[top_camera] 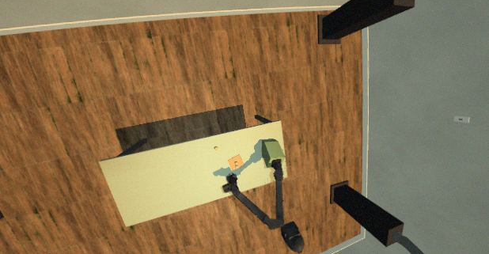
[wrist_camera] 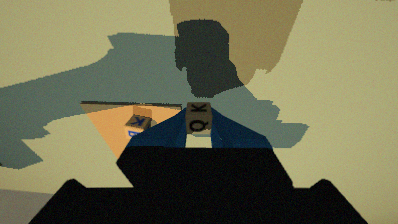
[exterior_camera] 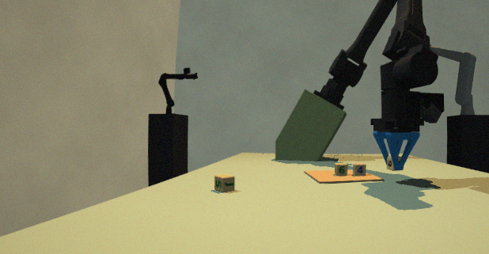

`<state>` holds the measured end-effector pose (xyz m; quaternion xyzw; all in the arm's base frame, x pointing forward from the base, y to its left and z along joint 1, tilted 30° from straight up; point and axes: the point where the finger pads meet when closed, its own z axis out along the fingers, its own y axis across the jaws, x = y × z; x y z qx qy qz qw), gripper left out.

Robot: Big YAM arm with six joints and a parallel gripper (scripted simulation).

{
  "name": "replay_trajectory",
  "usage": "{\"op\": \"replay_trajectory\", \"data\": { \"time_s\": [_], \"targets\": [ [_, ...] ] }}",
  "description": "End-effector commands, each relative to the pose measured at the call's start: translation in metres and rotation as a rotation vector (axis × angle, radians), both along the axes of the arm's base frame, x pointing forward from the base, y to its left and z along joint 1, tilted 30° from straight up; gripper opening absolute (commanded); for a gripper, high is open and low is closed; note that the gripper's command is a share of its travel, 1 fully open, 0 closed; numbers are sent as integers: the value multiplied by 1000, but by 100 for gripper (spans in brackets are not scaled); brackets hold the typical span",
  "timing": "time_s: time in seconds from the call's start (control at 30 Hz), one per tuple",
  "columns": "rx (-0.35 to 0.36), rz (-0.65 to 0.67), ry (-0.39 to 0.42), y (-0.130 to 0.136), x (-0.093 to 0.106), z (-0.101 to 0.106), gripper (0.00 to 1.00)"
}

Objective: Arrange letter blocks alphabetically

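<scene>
From my remote seat, the exterior view has a wooden letter block (top_camera: 215, 148) (exterior_camera: 224, 183) nearest, off the mat on the pale yellow surface (top_camera: 166, 180) (exterior_camera: 198, 216) (wrist_camera: 340, 100), with an S on one side. Beyond it lies the orange mat (top_camera: 233, 161) (exterior_camera: 324, 177) (wrist_camera: 100, 117), carrying two blocks near each other, one marked with a green 6 (exterior_camera: 341, 169) and one with a blue 4 (exterior_camera: 359, 170). Beside the mat, my blue-fingered pincer (top_camera: 232, 175) (exterior_camera: 395, 166) (wrist_camera: 198, 112) points down, clamped on another block (exterior_camera: 390, 163) (wrist_camera: 199, 118), just above the surface (my wrist camera reads K and Q on it, both sideways). Farther back, a slanted green block (top_camera: 273, 150) (exterior_camera: 310, 127) meets the arm's other end. Farthest stand two black pedestals, left (top_camera: 368, 14) (exterior_camera: 168, 149) and right (top_camera: 368, 214) (exterior_camera: 468, 141) in the exterior view, each bearing an arm.
</scene>
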<state>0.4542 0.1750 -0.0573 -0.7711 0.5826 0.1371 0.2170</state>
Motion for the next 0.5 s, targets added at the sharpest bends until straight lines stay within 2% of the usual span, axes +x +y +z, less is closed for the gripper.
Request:
{"op": "replay_trajectory", "data": {
  "time_s": [0.0,0.13,0.23,0.3,0.33,0.47],
  "targets": [
    [14,-22,-73,-29,22,52,22],
    [15,-22,-89,-41,27,79,22],
    [15,-22,-90,-44,26,83,22],
    [7,-22,-30,-48,10,64,22],
    [5,-22,-23,-49,5,62,22],
    [10,-22,-70,-48,18,79,22]
  ]
}}
